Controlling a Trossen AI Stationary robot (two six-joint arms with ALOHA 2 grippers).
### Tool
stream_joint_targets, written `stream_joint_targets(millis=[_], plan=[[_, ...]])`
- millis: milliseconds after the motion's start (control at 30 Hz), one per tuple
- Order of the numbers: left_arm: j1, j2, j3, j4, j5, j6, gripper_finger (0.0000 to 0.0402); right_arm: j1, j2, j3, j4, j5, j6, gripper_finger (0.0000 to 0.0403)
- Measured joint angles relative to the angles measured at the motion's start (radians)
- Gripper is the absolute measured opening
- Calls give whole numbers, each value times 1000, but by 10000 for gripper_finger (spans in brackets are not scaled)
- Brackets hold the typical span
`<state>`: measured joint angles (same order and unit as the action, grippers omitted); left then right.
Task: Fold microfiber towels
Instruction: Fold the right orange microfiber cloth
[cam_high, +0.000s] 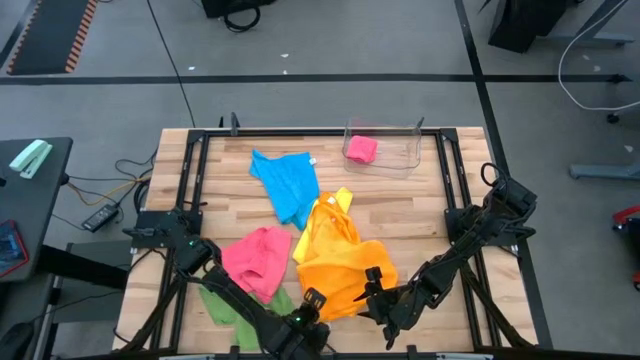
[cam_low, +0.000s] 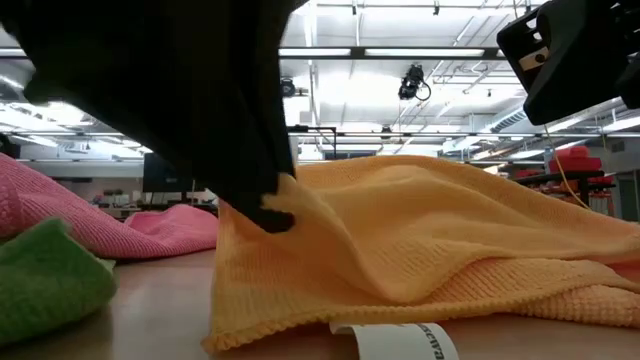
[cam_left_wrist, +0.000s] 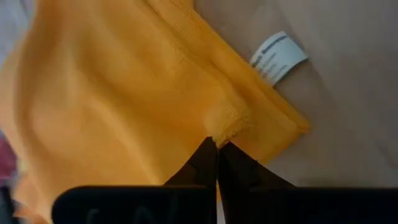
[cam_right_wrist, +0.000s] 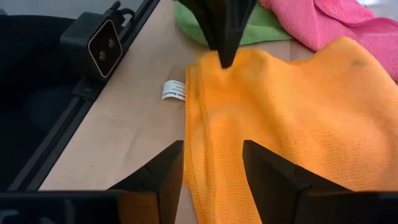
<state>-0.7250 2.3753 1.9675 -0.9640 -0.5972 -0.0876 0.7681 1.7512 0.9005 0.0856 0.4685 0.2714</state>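
An orange towel (cam_high: 345, 265) lies crumpled at the table's near middle, partly over a yellow towel (cam_high: 338, 203). Its white label (cam_left_wrist: 278, 56) rests on the wood at its near corner. My left gripper (cam_high: 318, 298) is shut on the orange towel beside that corner. My right gripper (cam_right_wrist: 211, 171) stands open just to the right, one finger over the bare wood and one over the orange cloth (cam_right_wrist: 298, 112); whether it touches the cloth I cannot tell. A pink towel (cam_high: 255, 260) and a green towel (cam_high: 235, 300) lie to the left, and a blue towel (cam_high: 285, 180) lies farther back. My left gripper pinches the orange towel's hemmed edge (cam_left_wrist: 227, 121) between its two fingertips, close to the corner with the label. The fingers slant down from the near side. The cloth puckers up at the pinch (cam_low: 300, 200), and the rest of the towel lies slack on the table.
A clear plastic bin (cam_high: 385, 160) with a folded pink cloth (cam_high: 362, 148) stands at the far right. The low camera (cam_right_wrist: 102, 43) sits on the black frame rail at the near edge, close to both grippers. Bare wood shows right of the orange towel.
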Motion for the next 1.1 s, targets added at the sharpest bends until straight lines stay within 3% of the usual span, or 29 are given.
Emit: stream_joint_targets(millis=[167,433,600,833,967,1100], plan=[[1,5,0,48,85,-11,19,-1,0,0,0,-2,-5,174],[1,14,-31,50,113,-7,10,-1,0,0,3,-14,-3,174],[2,23,-32,63,100,-33,65,-2,0,0,-3,-44,20,174],[4,22,-32,56,96,-58,144,13,0,0,-195,-98,164,174],[13,22,-32,54,100,-78,158,55,4,0,-224,-85,141,174],[16,22,-32,54,105,-85,153,103,5,0,-324,40,149,174]])
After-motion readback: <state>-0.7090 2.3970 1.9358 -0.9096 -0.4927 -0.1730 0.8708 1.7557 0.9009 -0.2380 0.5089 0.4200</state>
